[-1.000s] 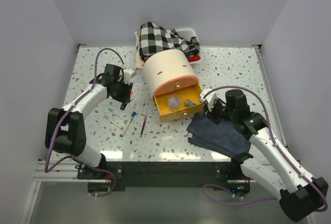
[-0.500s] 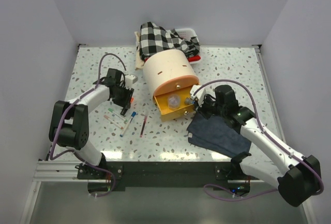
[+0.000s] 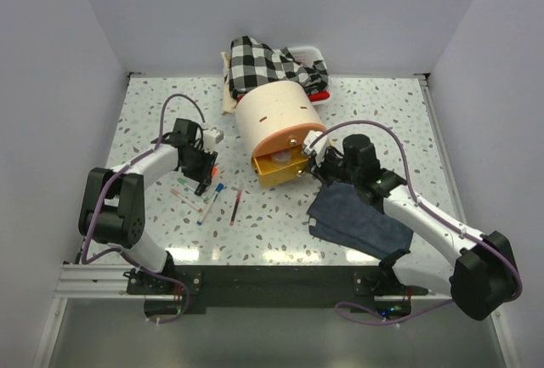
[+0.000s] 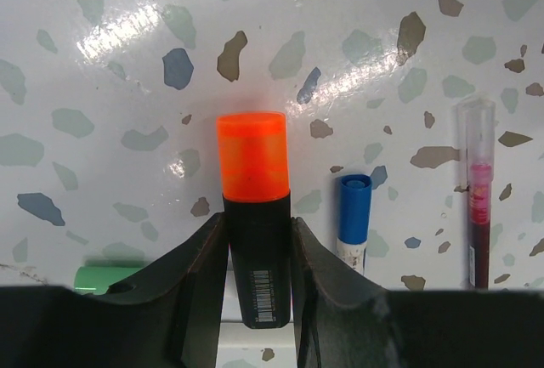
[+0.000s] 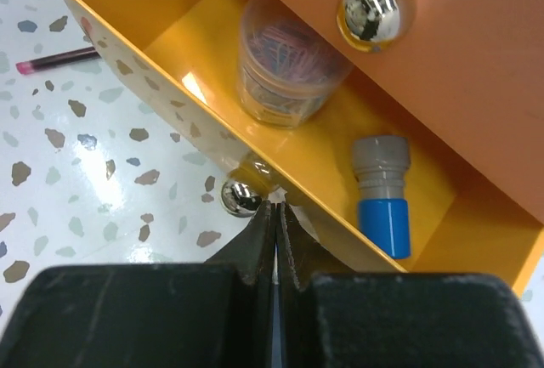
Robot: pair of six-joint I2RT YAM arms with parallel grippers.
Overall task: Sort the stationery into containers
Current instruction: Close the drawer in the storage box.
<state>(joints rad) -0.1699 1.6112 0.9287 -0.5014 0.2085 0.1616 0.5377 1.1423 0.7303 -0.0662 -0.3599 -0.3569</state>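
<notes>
The cream drum cabinet (image 3: 276, 113) has its lowest yellow drawer (image 3: 274, 170) partly out. In the right wrist view the drawer (image 5: 127, 53) holds a clear round pot (image 5: 285, 75) and a blue-capped tube (image 5: 382, 206). My right gripper (image 3: 311, 164) is shut, its tips (image 5: 276, 211) against the drawer front beside the silver knob (image 5: 240, 196). My left gripper (image 3: 204, 174) is shut on the black body of the orange-capped marker (image 4: 252, 164), low over the table. A blue-capped pen (image 4: 354, 215), a clear-capped red pen (image 4: 478, 198) and a green bit (image 4: 102, 279) lie beside it.
Thin pens (image 3: 197, 200) and a dark red pencil (image 3: 235, 207) lie on the table left of the drawer. A dark blue cloth (image 3: 361, 219) lies under my right arm. A white tray with checked fabric (image 3: 268, 62) stands behind the cabinet.
My right gripper has moved left against the drawer front, and the drawer has slid partway back into the cabinet. My left gripper has moved down and slightly nearer, with the marker.
</notes>
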